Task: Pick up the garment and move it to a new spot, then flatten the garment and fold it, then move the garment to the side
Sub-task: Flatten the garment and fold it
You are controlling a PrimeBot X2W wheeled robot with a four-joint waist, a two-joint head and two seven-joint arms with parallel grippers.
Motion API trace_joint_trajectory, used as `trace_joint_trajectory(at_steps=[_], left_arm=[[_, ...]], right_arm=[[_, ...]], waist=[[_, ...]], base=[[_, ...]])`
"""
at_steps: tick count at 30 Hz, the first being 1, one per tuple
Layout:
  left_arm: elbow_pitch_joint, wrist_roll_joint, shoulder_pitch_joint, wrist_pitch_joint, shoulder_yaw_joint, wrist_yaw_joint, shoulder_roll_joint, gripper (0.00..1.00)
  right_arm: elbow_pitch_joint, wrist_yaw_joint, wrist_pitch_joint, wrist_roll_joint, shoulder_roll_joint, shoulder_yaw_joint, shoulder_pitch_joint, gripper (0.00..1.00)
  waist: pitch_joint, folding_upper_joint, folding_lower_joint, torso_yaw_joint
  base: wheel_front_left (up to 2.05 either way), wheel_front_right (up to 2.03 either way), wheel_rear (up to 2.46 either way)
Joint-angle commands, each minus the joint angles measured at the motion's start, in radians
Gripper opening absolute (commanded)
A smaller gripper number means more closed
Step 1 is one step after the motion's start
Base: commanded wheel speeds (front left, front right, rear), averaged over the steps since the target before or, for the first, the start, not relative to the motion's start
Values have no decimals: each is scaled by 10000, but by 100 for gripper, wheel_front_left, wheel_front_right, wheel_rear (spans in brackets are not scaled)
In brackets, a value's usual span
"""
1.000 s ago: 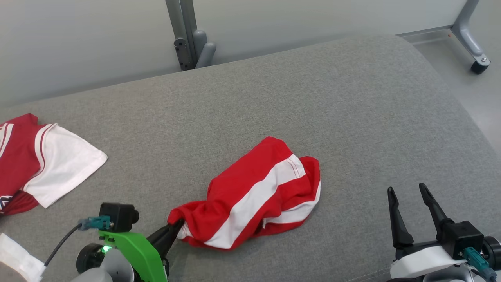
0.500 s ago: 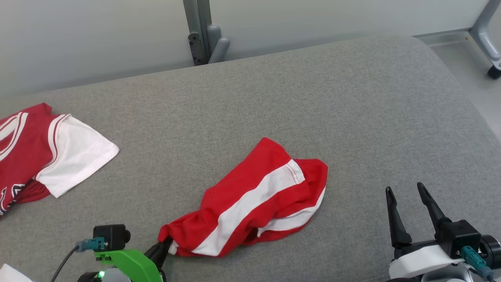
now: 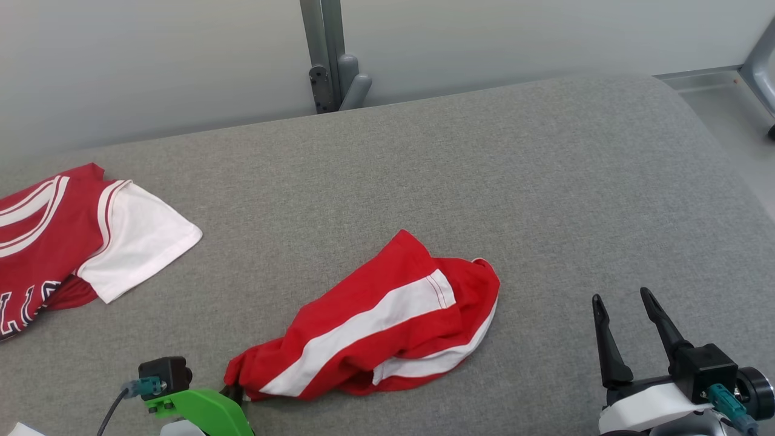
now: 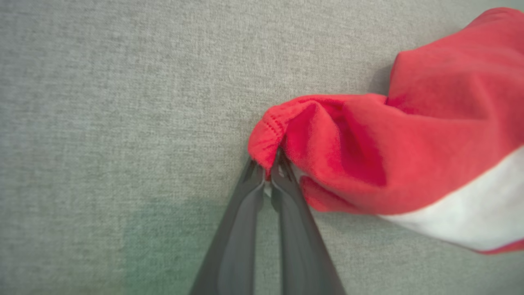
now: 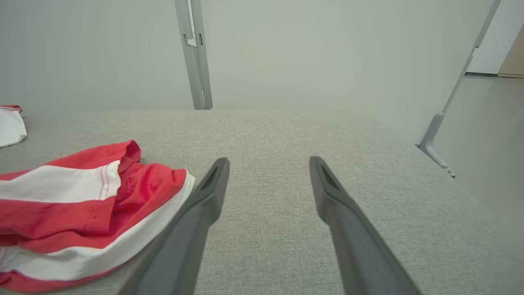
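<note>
Grey bench (image 3: 545,181) w/ red-white garment (image 3: 375,327) crumpled near front. Left end effector (image 4: 267,170) clenched on garment's corner; right end effector (image 5: 269,161) released, fingers spread, to garment's right.

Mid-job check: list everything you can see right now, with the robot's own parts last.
garment: one, red with white stripes, crumpled mid-surface
jersey: one, dark red with a white sleeve, at the surface's far left
surface: one, grey fabric, under both clothes
post: one, grey metal, behind the surface's far edge
frame leg: one, grey, on the floor to the right
left gripper: one, dark fingers, shut on the garment's near-left corner
right gripper: one, dark fingers, open, right of the garment, apart from it
</note>
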Motion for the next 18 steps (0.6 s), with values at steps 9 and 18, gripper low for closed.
trace_joint_trajectory(at_steps=[9,18], left_arm=[[1293,544,-946,247,-254,874,-351,0],[2197,627,-1722,333,-345,452,-1124,40]], right_arm=[[60,-10,-30,-74,-24,9,168,100],[192,-10,-29,125,-25,242,76,100]], waist=[[-97,114,0,208],[-60,114,0,125]], base=[[0,0,0],[0,0,0]])
